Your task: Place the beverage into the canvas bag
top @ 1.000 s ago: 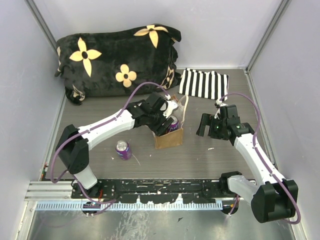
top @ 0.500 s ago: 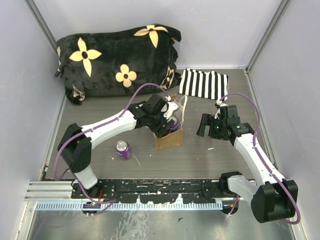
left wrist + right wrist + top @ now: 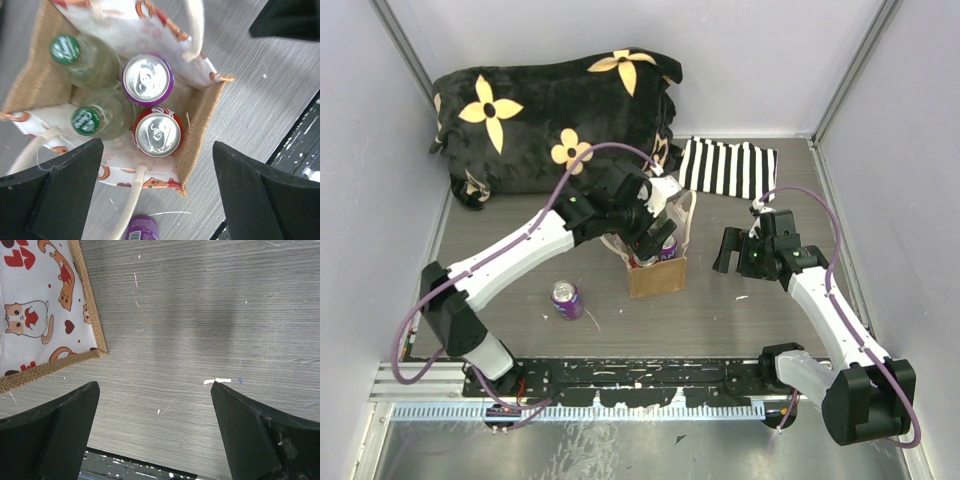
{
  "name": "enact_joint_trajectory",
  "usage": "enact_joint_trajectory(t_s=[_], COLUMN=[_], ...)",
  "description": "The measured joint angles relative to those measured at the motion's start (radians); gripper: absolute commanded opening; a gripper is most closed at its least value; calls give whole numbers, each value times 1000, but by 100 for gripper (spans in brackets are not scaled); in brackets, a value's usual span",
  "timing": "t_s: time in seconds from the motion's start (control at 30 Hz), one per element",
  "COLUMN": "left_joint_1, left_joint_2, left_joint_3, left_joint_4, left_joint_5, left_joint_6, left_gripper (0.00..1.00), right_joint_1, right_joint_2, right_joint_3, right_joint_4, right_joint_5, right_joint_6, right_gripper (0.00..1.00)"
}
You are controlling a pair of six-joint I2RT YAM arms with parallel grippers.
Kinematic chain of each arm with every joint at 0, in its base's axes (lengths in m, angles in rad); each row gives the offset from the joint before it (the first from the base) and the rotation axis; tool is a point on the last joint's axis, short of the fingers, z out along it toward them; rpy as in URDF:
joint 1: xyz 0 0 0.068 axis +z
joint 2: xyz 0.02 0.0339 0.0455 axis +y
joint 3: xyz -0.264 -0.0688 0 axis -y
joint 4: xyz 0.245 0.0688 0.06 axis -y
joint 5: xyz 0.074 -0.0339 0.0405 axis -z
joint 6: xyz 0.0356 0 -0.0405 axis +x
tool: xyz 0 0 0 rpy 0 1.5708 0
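Note:
The tan canvas bag (image 3: 658, 272) stands upright mid-table, with cream handles and a cat print. In the left wrist view the bag (image 3: 206, 107) holds two green-capped bottles (image 3: 86, 120), a purple can (image 3: 147, 79) and a red can (image 3: 157, 133), all upright. My left gripper (image 3: 650, 236) hovers just above the bag's opening, open and empty (image 3: 156, 155). Another purple can (image 3: 566, 299) stands on the table left of the bag, and its lower side shows in the left wrist view (image 3: 142, 231). My right gripper (image 3: 735, 255) is open and empty right of the bag (image 3: 154, 390); the bag's printed side (image 3: 35, 305) is at that view's upper left.
A black plush blanket with yellow flowers (image 3: 550, 110) lies along the back left. A black-and-white striped cloth (image 3: 728, 168) lies at the back right. Grey walls close in both sides. The arms' mounting rail (image 3: 620, 380) runs along the near edge.
My left gripper has lifted up and back out of the bag's opening, with the arm raised. The cans stay in the bag. The right arm has not moved.

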Motion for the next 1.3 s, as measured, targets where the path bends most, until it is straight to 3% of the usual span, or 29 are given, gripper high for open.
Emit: enact_joint_trajectory(t_s=[0.27, 0.47, 0.57, 0.77, 1.3], left_joint_1=[31, 131, 142, 174, 208], left_joint_2=[-225, -497, -562, -546, -409], left_joint_3=[36, -239, -359, -484, -534], left_joint_4=[-50, -154, -218, -278, -270], left_joint_5=[13, -32, -59, -95, -41], left_joint_6=[51, 126, 163, 214, 227], left_gripper=[99, 98, 98, 98, 98], right_joint_1=[0, -1, -1, -1, -1], right_joint_2=[0, 0, 0, 0, -24], right_joint_3=[0, 0, 0, 0, -1], right_joint_4=[0, 0, 0, 0, -16], right_joint_5=[0, 0, -2, -9, -8], right_joint_6=[0, 0, 0, 1, 1], right_gripper=[100, 100, 100, 100, 100])
